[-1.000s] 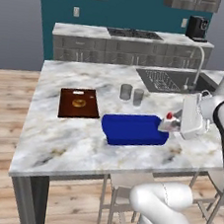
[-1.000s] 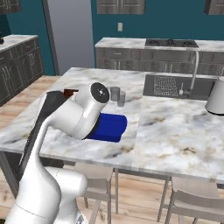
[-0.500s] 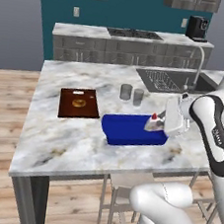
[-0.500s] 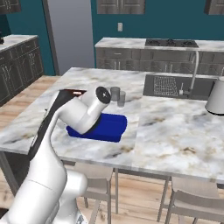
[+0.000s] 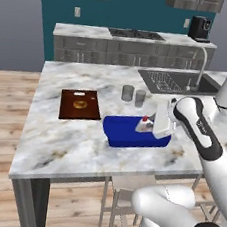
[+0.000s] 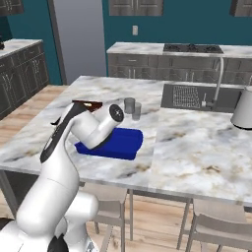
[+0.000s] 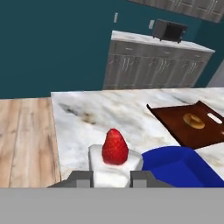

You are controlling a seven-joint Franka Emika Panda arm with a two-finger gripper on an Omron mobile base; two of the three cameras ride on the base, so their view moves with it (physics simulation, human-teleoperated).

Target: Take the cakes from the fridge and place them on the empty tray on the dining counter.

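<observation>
gripper (image 7: pixel 112 178): clamped on the white cake wedge (image 7: pixel 114 162) (red berry on top)
wedge: over the blue tray (image 5: pixel 128 132), right end
tray: on the marble dining counter (image 5: pixel 76 146), near the brown board (image 5: pixel 79 103)

Even, bright rendered light with no glare; soft faint shadows lie on the surface (image 5: pixel 72 140); edges look slightly coarse, unblurred.
</observation>
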